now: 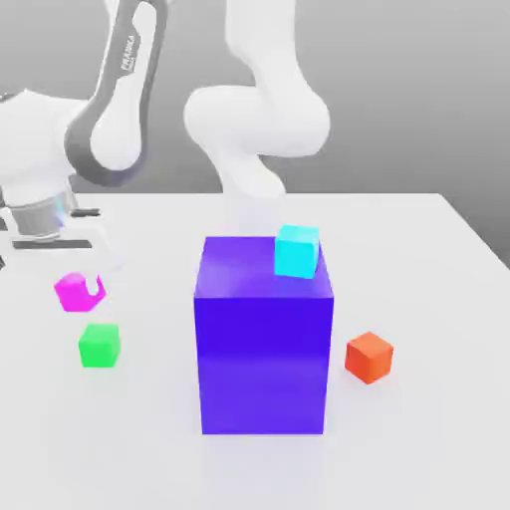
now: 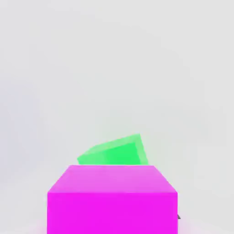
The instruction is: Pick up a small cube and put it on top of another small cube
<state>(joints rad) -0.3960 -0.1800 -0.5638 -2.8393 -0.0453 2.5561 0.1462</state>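
The white table (image 1: 438,299) carries every object in the scene. The robot arm (image 1: 120,110) enters from the upper part of the exterior view and bends down toward that view's left side, with its wrist pointing downward. The big purple-blue block (image 1: 264,344) stands upright near the middle of the table. A cyan cube (image 1: 297,250) rests on the top face of this block, near the edge toward the exterior view's right. An orange-red cube (image 1: 370,357) sits on the table just beside the block, on the exterior view's right, apart from it. The gripper (image 1: 80,284) hangs at the exterior view's left, well apart from the block, and its jaws are clenched on the magenta cube (image 1: 78,291), which is lifted clear of the table surface. The green cube (image 1: 100,345) rests on the table below the magenta cube and slightly toward the exterior view's right; the two cubes are near each other but do not touch. In the hand view, the magenta cube (image 2: 112,199) sits close to the camera, and the green cube (image 2: 115,153) appears beyond its top edge, partly covered by it and turned at an angle to it
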